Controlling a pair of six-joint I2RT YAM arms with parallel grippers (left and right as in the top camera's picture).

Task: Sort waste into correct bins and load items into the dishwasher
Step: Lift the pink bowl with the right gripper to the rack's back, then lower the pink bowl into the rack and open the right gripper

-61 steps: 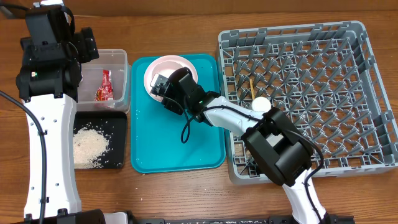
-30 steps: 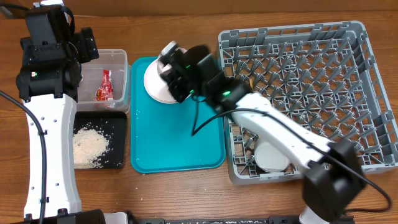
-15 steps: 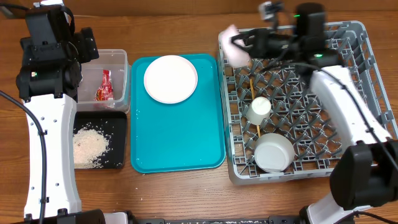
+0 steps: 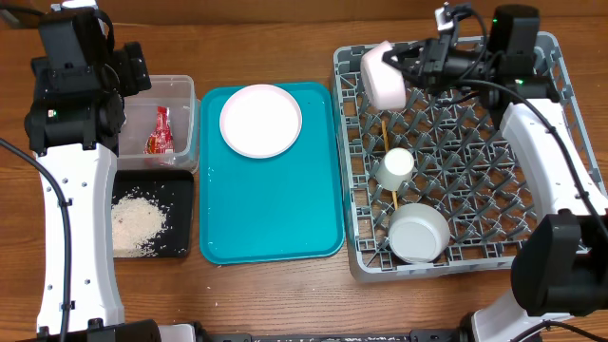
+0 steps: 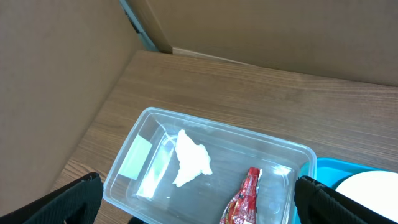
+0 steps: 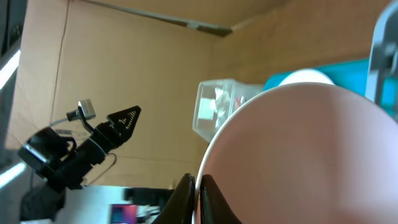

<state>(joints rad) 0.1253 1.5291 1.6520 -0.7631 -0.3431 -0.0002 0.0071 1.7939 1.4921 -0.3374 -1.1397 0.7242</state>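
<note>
My right gripper (image 4: 407, 63) is shut on the rim of the pale pink bowl (image 4: 383, 74) and holds it tilted on edge above the far left corner of the grey dishwasher rack (image 4: 532, 190). The right wrist view shows both fingers (image 6: 185, 198) pinching the pink bowl (image 6: 311, 149) at its rim. In the rack are a white cup (image 4: 397, 163), a white bowl (image 4: 419, 234) and chopsticks (image 4: 384, 128). My left gripper (image 5: 205, 214) hangs open above the clear tub (image 5: 283, 155), which holds a tissue wad (image 5: 191, 163) and a red wrapper (image 5: 245, 196). Rice (image 4: 139, 222) lies in the black tray (image 4: 185, 190).
A teal serving tray (image 4: 275, 209) lies between the bins and the rack, with a white plate (image 4: 260, 120) at its far end. The left arm (image 4: 71, 171) stands along the table's left side. Brown cardboard walls rise behind the table.
The right arm lifted the pink bowl off the white plate on the teal tray and carried it right, over the rack's far left corner. The left arm has not moved.
</note>
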